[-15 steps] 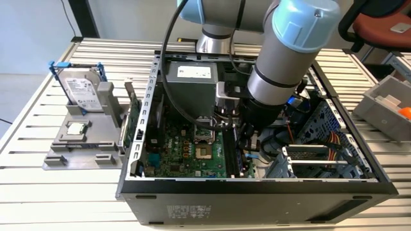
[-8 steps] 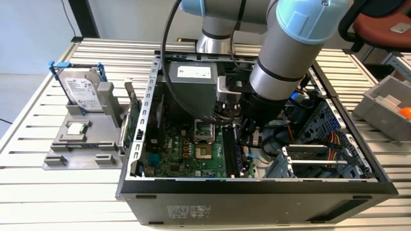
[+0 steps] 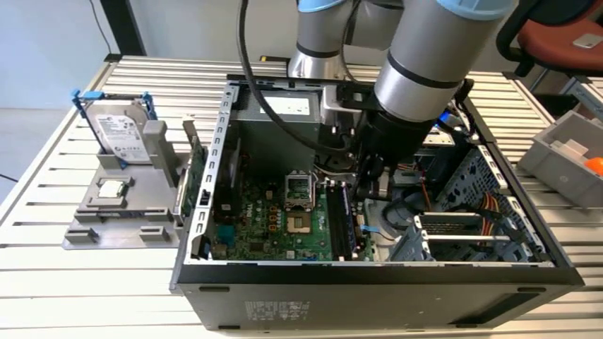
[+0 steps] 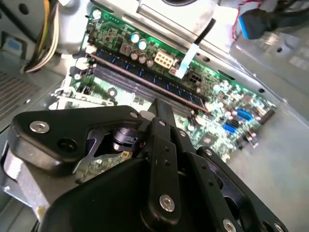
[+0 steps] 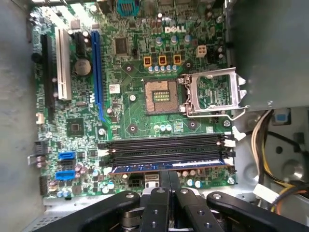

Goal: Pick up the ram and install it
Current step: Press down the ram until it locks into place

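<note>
The ram (image 5: 145, 166) is a long dark-blue stick standing in the outermost memory slot of the green motherboard (image 5: 140, 113) inside the open computer case (image 3: 377, 272). In the second wrist view the ram (image 4: 145, 73) runs along the black slots. In the exterior view the ram (image 3: 345, 222) stands just below the arm's tool. My gripper (image 5: 169, 176) is shut, with nothing between its fingers. Its tips sit right over the middle of the ram's top edge; contact cannot be told. The gripper (image 3: 369, 189) reaches down into the case.
Left of the case stands a grey stand (image 3: 123, 212) with a silver hard drive in a blue frame (image 3: 123, 134) and a green card (image 3: 196, 180). The CPU socket (image 5: 161, 96) lies open beside the slots. Cables (image 5: 270, 140) run nearby. A grey bin (image 3: 565, 152) sits at the exterior view's right.
</note>
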You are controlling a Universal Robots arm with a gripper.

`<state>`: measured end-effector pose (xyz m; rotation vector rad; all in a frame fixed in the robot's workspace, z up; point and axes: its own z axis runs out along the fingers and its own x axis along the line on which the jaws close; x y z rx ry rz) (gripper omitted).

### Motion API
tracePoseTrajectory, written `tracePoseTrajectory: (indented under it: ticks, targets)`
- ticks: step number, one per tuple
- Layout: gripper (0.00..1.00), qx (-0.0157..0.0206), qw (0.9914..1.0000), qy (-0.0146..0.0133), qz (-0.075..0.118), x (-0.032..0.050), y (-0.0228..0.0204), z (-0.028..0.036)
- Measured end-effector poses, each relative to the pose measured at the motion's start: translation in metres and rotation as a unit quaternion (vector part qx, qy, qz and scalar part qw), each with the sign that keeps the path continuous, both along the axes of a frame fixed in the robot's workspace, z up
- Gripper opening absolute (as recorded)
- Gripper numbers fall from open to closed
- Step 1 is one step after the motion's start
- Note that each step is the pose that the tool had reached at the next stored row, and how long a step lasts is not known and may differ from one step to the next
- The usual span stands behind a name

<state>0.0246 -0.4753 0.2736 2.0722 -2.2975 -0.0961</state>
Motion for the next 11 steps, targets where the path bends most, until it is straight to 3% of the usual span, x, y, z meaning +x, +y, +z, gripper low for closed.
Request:
tracePoseTrajectory:
  ticks: [3, 11]
  targets:
    - [0.00, 0.0000, 1.00000, 0.0000, 0.000, 0.0000, 0.0000, 0.0044]
    - [0.00, 0.0000, 1.00000, 0.0000, 0.000, 0.0000, 0.0000, 0.0046]
